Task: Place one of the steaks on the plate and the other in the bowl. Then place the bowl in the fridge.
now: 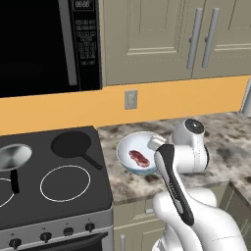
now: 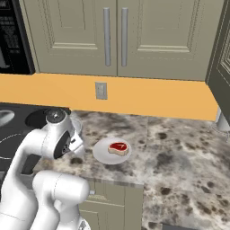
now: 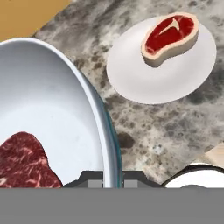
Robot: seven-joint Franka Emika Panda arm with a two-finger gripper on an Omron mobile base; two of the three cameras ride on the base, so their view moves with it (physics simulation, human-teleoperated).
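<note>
Gripping the bowl [image 3: 52, 109] rim, narrow jaws straddle its wall; plate [image 3: 144, 81] with steak [image 3: 170, 37] sits apart; bare counter [image 3: 144, 131] between.

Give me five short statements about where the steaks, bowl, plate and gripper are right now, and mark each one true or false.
1. A raw red steak lies on the small round white plate. True.
2. The deep white bowl with the pale blue outside is empty. False: a marbled steak lies in it.
3. The gripper is shut on the bowl's rim. True.
4. The bowl stands on the stove. False: it is on the speckled stone counter.
5. The plate touches the bowl. False: they are apart.
</note>
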